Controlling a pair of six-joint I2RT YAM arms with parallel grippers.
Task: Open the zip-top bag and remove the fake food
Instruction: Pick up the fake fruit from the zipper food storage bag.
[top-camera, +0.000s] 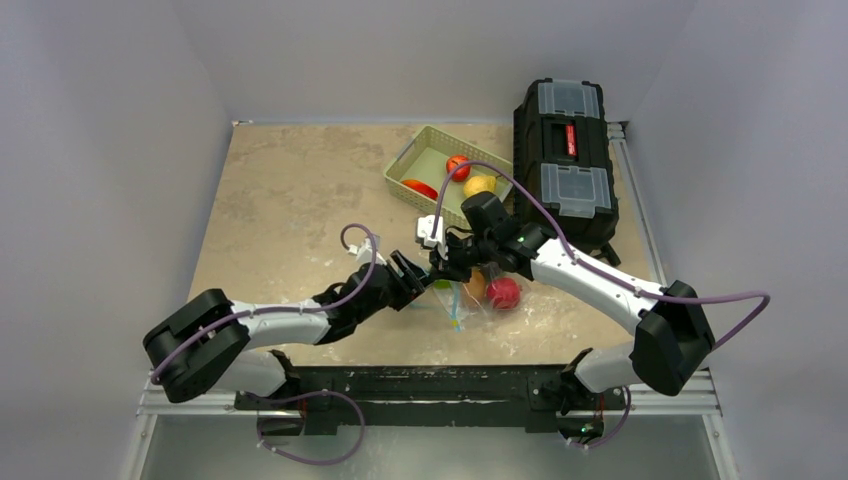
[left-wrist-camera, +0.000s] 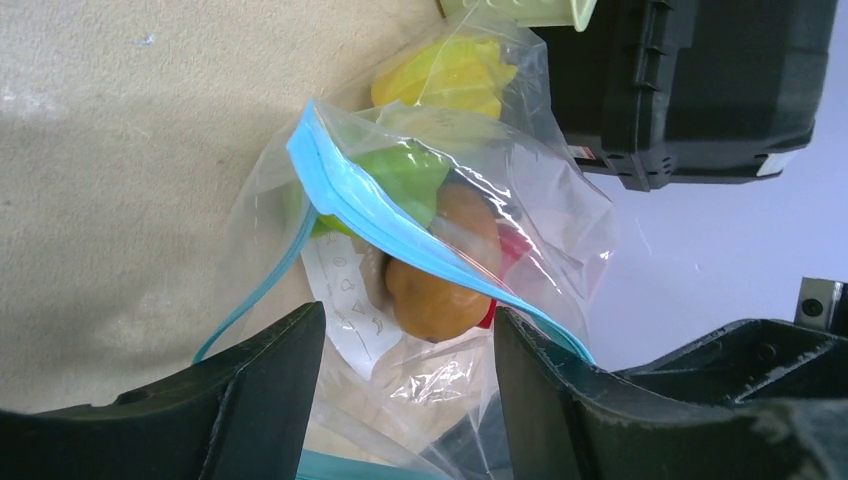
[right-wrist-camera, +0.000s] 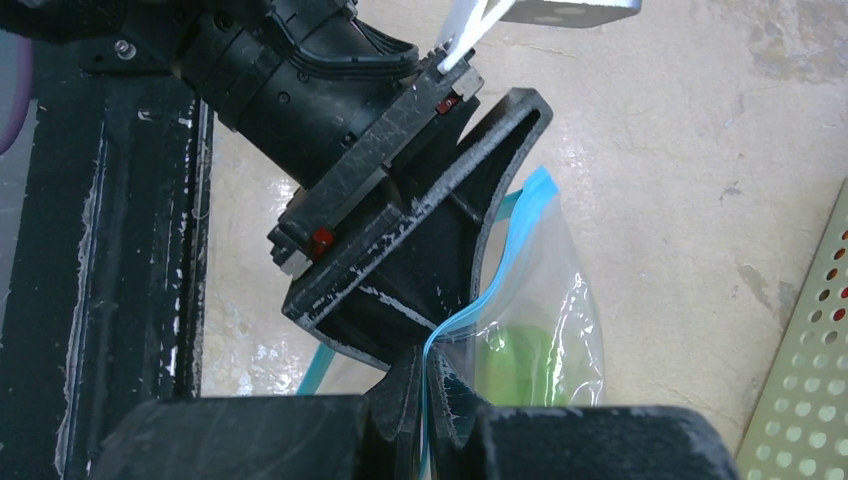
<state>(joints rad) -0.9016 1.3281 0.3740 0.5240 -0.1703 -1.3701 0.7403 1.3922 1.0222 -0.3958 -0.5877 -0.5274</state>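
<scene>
The left pincer (left-wrist-camera: 410, 335) stood half open astride the mouth of the bag (left-wrist-camera: 560, 230), clamping nothing. The right pincer (right-wrist-camera: 428, 385) was shut on the zip strip (right-wrist-camera: 538, 185). Beyond them the bag lay on the bench (top-camera: 290, 200) and looked light, limp and slippery, so its stiffer strip seemed the surest hold.

Two white-and-black arms, trailing purple cables.
The left arm (top-camera: 275, 320) and right arm (top-camera: 590, 278) had white links and black joints; a purple cable (top-camera: 352, 240) ran along each; the left gripper (left-wrist-camera: 405, 345) had scuffed black fingers (left-wrist-camera: 255, 400).
</scene>
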